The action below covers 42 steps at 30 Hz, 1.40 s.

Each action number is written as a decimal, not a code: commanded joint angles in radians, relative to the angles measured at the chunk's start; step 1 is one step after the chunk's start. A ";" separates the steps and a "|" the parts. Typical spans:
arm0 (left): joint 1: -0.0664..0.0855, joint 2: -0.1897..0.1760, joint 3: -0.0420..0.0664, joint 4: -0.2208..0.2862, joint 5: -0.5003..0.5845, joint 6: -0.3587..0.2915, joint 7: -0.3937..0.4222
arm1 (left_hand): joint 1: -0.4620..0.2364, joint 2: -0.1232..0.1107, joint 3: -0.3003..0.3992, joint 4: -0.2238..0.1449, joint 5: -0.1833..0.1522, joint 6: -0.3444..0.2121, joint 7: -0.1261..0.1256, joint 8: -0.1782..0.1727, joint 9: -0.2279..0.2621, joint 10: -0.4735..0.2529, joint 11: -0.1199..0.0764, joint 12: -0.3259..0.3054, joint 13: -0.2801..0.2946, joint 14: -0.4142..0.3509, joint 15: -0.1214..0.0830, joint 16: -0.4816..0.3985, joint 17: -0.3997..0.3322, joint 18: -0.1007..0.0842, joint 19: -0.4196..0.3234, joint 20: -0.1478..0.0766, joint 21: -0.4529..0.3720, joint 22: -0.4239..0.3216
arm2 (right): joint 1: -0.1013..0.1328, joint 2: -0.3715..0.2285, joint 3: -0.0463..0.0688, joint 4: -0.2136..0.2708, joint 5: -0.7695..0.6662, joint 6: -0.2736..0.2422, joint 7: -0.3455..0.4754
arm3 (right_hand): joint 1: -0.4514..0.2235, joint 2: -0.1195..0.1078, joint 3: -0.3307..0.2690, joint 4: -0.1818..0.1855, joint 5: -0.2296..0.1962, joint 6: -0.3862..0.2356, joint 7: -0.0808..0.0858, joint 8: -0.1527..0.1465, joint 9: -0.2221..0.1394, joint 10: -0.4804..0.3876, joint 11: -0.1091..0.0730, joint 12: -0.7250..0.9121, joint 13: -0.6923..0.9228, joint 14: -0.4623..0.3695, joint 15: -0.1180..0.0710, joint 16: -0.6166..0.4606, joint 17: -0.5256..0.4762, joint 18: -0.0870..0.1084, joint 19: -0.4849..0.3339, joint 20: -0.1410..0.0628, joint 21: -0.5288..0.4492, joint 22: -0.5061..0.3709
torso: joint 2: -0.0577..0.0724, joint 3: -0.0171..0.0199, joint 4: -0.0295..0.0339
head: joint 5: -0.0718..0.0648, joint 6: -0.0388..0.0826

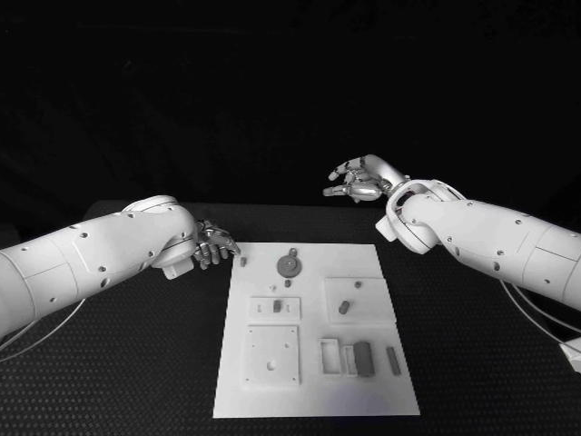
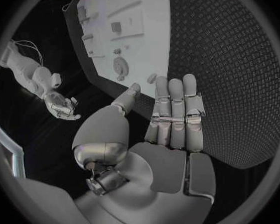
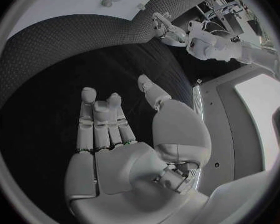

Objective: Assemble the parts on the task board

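Black textured table (image 1: 133,363); white task board (image 1: 313,400) flat at centre, small grey parts (image 1: 290,264) on it.

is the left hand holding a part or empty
Empty. In the left wrist view the left hand has its fingers partly bent with nothing between them, at the far corner of the task board.

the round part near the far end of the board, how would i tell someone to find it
Start at the white board in the middle of the black table and look to its far end, the one nearest the left hand. There lies a round disc part with a short stem. Its neighbours are small pegs or rectangular blocks; it alone is circular.
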 commanded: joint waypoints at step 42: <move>-0.048 0.145 -0.002 -0.195 -0.084 0.076 0.109 | -0.034 -0.017 0.007 0.057 -0.004 -0.038 0.009 -0.009 -0.012 -0.054 0.013 0.032 0.017 -0.052 0.007 0.051 -0.041 0.000 -0.031 -0.007 -0.014 0.034 | -0.001 0.010 0.001 0.013 0.001 0.017 0.006 | -0.006 0.002 0.001 0.005 -0.003 -0.002 0.006 0.001 -0.002 -0.002 0.001 -0.010 -0.013 -0.005 0.000 -0.008 -0.007 0.014 -0.007 0.002 -0.008 0.011 | 0.008 -0.0019 -0.0073 | -0.007 -0.001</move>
